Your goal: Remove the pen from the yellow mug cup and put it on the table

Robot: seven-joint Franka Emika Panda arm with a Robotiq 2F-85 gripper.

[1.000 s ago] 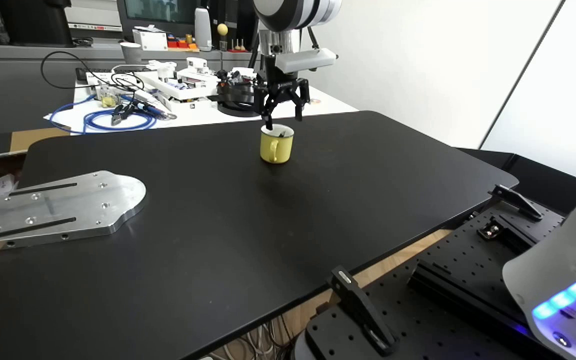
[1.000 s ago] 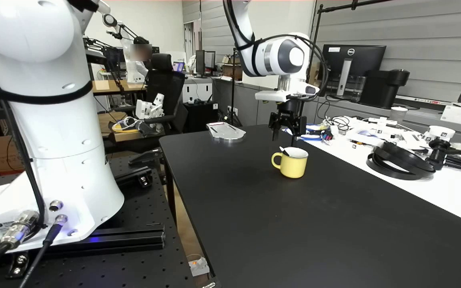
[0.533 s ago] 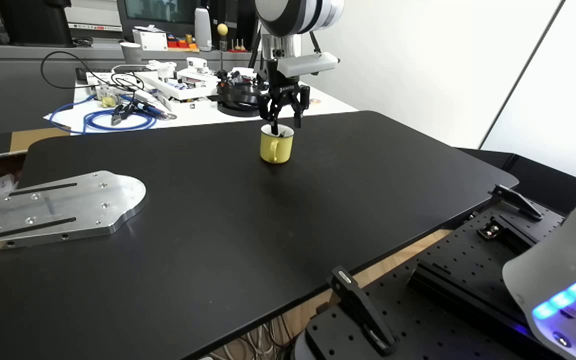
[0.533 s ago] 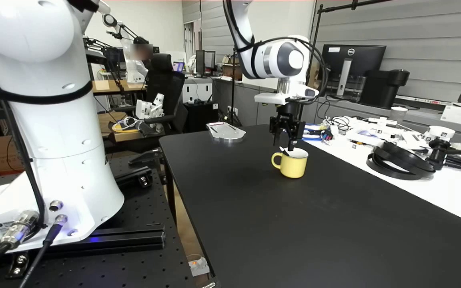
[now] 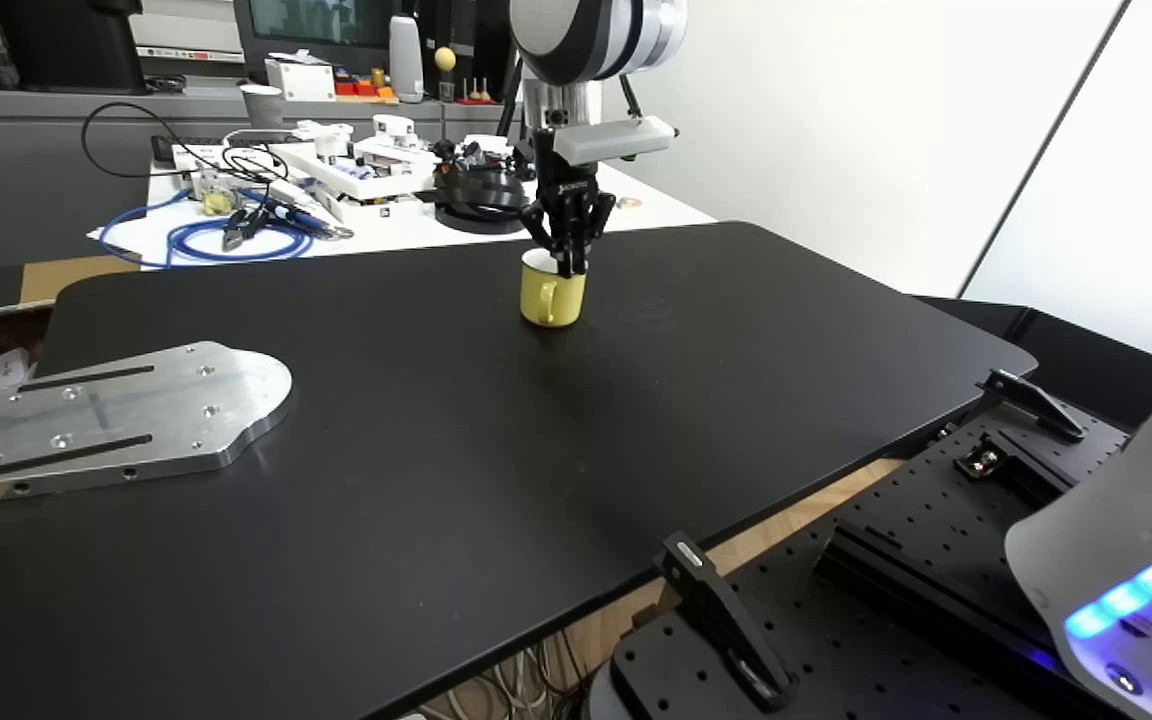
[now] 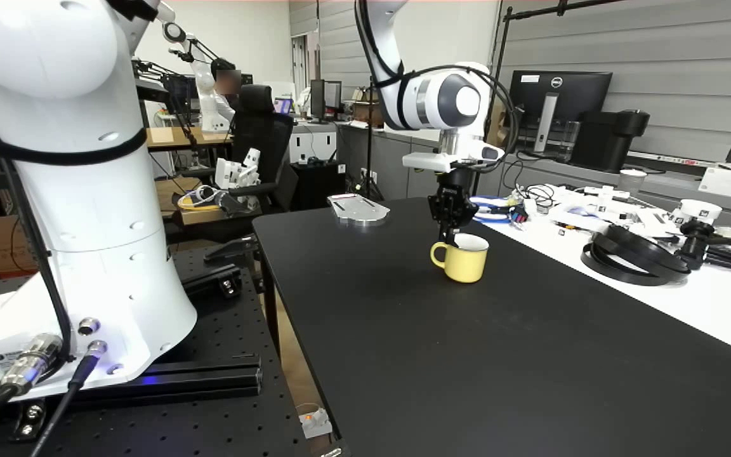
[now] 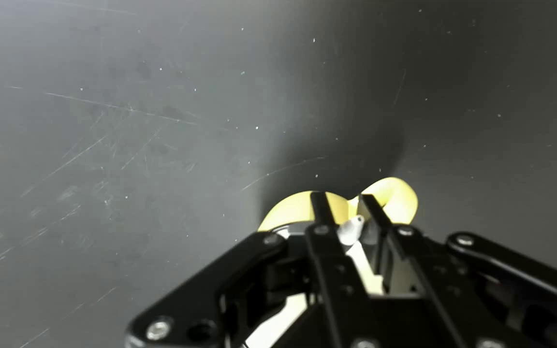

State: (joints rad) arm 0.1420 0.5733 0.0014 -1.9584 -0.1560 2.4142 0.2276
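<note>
The yellow mug cup (image 5: 548, 300) stands upright on the black table (image 5: 416, 420), and its handle (image 7: 402, 203) shows in the wrist view. My gripper (image 6: 447, 240) points down at the mug's rim on the handle side, with its fingers (image 5: 566, 255) drawn close together. Between them, in the wrist view, sits the pale end of the pen (image 7: 351, 229), which seems to touch the pads on both sides. The rest of the pen is hidden by the fingers and the mug in both exterior views.
A silver metal plate (image 5: 151, 405) lies at one edge of the table. Behind the table, a white surface (image 6: 632, 308) holds cables, tools and black rings (image 6: 632, 257). The robot's base (image 6: 86, 304) stands on a perforated black bench beside the table.
My gripper has come down to the mug's rim. Its wide-apart fingers have closed around the pen's end. The mug has not moved.
</note>
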